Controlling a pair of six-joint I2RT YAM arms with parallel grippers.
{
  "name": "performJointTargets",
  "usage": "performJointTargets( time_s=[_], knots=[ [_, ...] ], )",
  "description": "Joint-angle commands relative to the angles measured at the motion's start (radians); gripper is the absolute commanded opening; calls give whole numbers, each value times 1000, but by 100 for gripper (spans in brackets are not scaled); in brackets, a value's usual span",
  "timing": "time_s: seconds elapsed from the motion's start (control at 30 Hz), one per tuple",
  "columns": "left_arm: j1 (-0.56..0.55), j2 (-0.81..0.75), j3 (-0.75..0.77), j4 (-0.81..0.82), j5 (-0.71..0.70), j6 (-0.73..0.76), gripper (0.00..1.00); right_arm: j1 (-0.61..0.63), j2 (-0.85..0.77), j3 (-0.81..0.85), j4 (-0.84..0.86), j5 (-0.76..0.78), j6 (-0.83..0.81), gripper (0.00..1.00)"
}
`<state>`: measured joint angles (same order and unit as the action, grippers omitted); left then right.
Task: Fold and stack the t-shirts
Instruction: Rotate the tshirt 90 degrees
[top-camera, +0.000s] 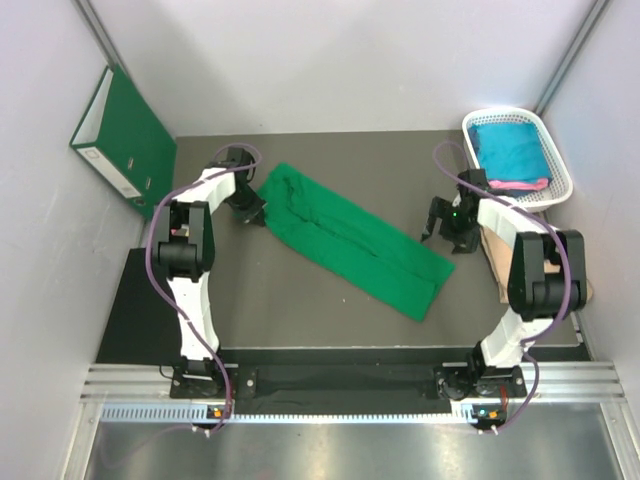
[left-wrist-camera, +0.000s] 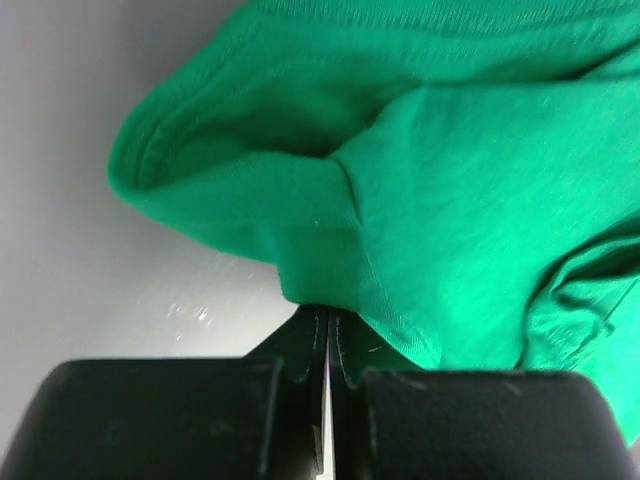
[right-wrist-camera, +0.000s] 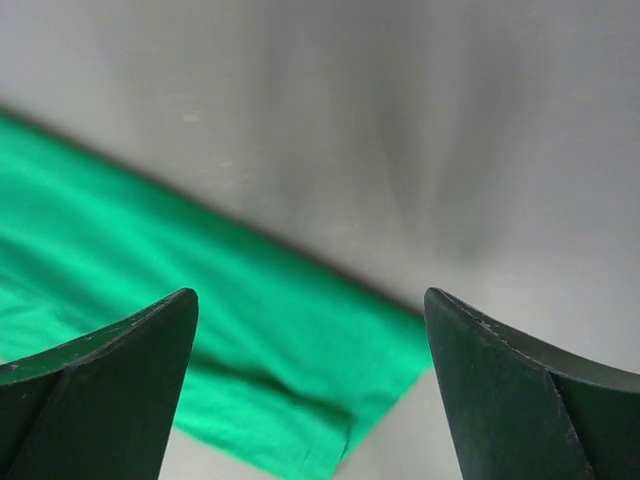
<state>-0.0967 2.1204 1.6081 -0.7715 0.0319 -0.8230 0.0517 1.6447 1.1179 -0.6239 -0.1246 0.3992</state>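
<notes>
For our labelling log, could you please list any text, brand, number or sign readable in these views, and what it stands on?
No text can be read.
The white spine label on the binder: faint marks, too small to read.
The green t-shirt: no print showing.

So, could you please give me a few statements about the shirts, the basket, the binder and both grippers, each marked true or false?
1. The left gripper is shut on an edge of the green t-shirt. True.
2. The right gripper clamps the shirt's other end. False: its jaws stand open and hold nothing.
3. The green t-shirt lies as a long folded strip on the table. True.
4. The white basket is empty. False: it holds a teal t-shirt on a pink t-shirt.
5. The green binder lies on the shirt. False: it leans at the left wall, apart from it.
</notes>
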Motion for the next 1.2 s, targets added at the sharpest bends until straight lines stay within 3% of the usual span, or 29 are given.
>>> performJointTargets(
  time_s=[0.0,0.2,0.33,0.47,0.67,0.87,0.93,0.97,1.0,1.03,1.07,1.1,1.17],
  knots=[
    [6,84,81,-26,-69,-15,0,13,85,51,21,-33,-57,93],
    [5,144,193,-41,-76,-5,0,17,96,40,-30,-4,-63,88],
    [5,182,265,-46,-70,-4,0,17,87,13,-51,-33,-71,66],
    [5,228,320,-17,-37,2,0,33,58,-55,-79,-84,-71,51],
    [-3,338,447,72,118,-8,0,102,-14,-148,-138,-116,-62,49],
    [-8,524,745,66,224,-13,0,151,-106,-204,-180,-98,-23,50],
    [-2,492,747,51,215,-1,0,149,-131,-190,-194,-77,-19,51],
    [9,466,724,48,201,13,5,149,-135,-169,-197,-61,-16,52],
    [15,432,646,44,186,18,18,149,-141,-155,-195,-57,-14,53],
    [21,350,595,44,162,21,25,148,-141,-127,-197,-49,-13,53],
    [32,302,539,44,149,27,37,149,-141,-115,-194,-47,-10,53],
    [34,253,418,47,142,31,60,149,-140,-101,-192,-46,-10,54],
    [32,110,299,45,123,38,80,151,-132,-69,-174,-37,-8,55]
  ],
)
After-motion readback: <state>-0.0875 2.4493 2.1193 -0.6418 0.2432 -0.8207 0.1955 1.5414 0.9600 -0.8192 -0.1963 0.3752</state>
